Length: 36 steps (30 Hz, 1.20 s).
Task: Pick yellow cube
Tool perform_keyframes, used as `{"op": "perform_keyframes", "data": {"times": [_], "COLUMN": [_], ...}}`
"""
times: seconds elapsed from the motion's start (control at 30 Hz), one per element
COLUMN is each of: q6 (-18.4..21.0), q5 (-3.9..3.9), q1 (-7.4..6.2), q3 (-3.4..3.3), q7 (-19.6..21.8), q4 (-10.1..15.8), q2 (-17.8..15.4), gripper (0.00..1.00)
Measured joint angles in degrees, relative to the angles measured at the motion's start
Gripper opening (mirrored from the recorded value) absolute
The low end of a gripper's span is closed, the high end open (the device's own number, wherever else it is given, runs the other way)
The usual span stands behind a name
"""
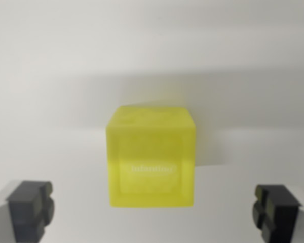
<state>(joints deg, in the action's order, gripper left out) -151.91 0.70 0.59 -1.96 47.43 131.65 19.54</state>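
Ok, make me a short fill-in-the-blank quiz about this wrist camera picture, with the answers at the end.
1. The cube on the pale surface is coloured ____.
2. The gripper has its jaws ____, one fingertip at each side of the picture.
3. Between the two fingertips and the cube there is a clear ____, so nothing is grasped yet.
4. White ____ shows on the cube's near face.

Answers: yellow; open; gap; lettering

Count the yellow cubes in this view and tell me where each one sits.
1. The yellow cube sits on the white surface at the picture's centre, between the two open fingers and touching neither. Anything outside the frame is unseen.
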Motion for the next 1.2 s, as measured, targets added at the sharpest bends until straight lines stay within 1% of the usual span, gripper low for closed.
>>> {"op": "perform_keyframes", "data": {"times": [0.57,1.2], "q6": [-3.3,-6.9], "q5": [0.80,1.56], "q1": [-0.25,-0.40], "q3": [0.01,0.01], "q7": [-0.1,-0.6], "q4": [0.6,-0.2], "q2": [3.3,7.9], "gripper": [1.00,1.00]}}
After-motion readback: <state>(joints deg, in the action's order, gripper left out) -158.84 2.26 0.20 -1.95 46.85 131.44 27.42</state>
